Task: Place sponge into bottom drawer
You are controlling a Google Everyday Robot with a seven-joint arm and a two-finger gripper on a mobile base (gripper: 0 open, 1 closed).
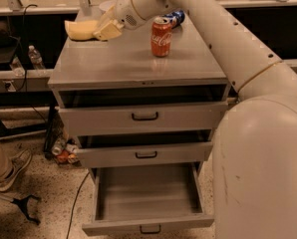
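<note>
Filling the right side of the view, the smooth, off-white robot arm [258,148] swells from a bulbous lower shell, then narrows into a long rounded tube dotted with small holes that reaches up and left over the boxy grey metal cabinet [138,66]. The cabinet's flat, dull-sheened tabletop has sharp square edges, and three drawers are stacked below it. The bottom drawer [146,195], the lowest and deepest, a wide sheet-metal box with a small black loop handle on its front, is pulled well out, its plain grey floor and straight walls in view. The middle drawer [113,157] and the top drawer [113,120] are shallower, each with a black handle, and each stands slightly ajar with a dark gap above its front. A red cylindrical soda can [161,36] with white lettering stands upright on the tabletop towards the front, and a blue can [177,17] lies on its side just behind it. At the tabletop's rear left corner, the cream-coloured wedge-shaped gripper [104,30] at the arm's tip is clamped on the pale yellow foam sponge [78,30], a soft block with rounded, wavy edges that juts leftward from the fingers. The sponge is well away from the bottom drawer, and whether it touches the tabletop or hangs just above it cannot be told.
</note>
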